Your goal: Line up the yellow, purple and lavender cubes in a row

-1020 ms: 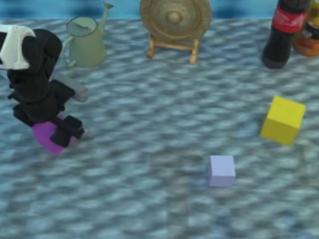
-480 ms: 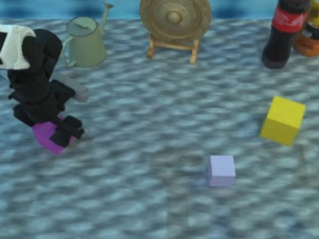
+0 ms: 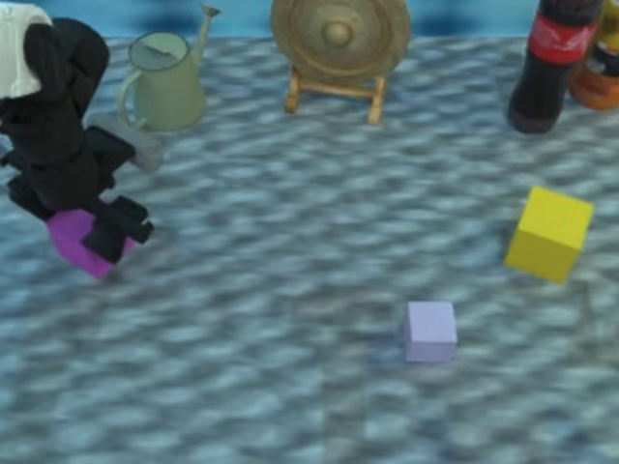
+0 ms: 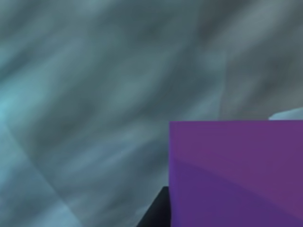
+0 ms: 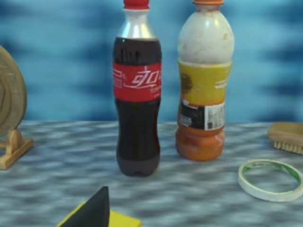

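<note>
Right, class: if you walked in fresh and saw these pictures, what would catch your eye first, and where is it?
Probably the left end effector at the table's left side, black and bulky, shut on the purple cube. Next the bright yellow cube at the right, with the small lavender cube nearer the middle. Along the back edge, the golden gong and the cola bottle stand out.

Purple cube [image 3: 75,237] far left held above worktop [image 3: 290,242], lavender cube [image 3: 430,331] right of centre, yellow cube [image 3: 549,233] beyond it, far right
</note>
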You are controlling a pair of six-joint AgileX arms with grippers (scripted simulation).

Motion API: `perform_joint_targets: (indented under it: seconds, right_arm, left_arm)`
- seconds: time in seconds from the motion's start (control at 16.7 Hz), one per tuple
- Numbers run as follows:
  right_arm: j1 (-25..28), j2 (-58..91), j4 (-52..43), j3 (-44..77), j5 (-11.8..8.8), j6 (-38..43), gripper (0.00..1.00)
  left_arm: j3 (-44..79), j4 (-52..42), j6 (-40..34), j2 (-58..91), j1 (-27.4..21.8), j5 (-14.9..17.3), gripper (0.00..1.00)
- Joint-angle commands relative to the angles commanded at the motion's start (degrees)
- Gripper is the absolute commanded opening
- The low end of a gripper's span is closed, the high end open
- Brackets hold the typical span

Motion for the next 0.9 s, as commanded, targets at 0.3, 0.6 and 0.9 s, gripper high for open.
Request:
perform_joint_targets:
  seconds: [0.3,0.6,0.9]
  right_arm:
    - [0.00,0.00,0.00,0.00,0.00,0.00,1.00]
    - [0.00,0.00,0.00,0.00,0.00,0.00,1.00]
    - [0.00,0.00,0.00,0.00,0.00,0.00,1.00]
  left_arm:
    - [3.25,-5.26,-0.15,-2.51,0.46,-0.03,0.00]
    - [4.05,-5.52,-2.03,-1.77,-1.20,-0.09,0.00]
    - [9.38,-8.22,-16.48,1.52,-9.52,-0.37,0.00]
